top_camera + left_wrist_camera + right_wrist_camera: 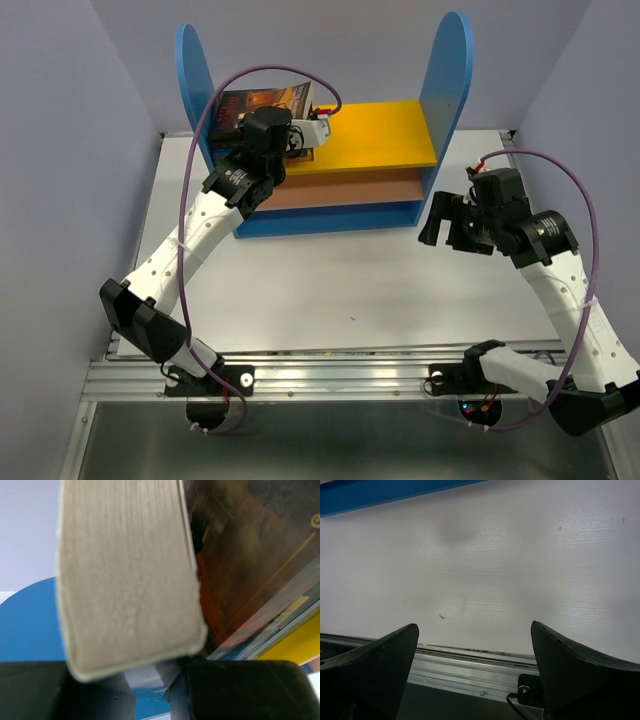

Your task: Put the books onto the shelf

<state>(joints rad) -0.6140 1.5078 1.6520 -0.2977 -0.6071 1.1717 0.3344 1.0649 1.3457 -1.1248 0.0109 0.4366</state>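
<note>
The shelf (380, 140) stands at the back of the table, with tall blue side panels, an orange-yellow top board, a brown middle board and a blue base. My left gripper (298, 133) is over the left end of the top board, shut on a book. The left wrist view shows this book's beige page edge (125, 580) between the fingers (240, 690). Beside it, another of the books (262, 105), with a dark brown cover (250, 555), leans by the left panel (30, 620). My right gripper (447, 222) hangs open over the table, right of the shelf, with nothing between its fingers (580, 670).
The white table (350, 280) lies in front of the shelf. A metal rail (470, 665) runs along its near edge, where the arm bases are bolted. Grey walls close in the left, right and back sides.
</note>
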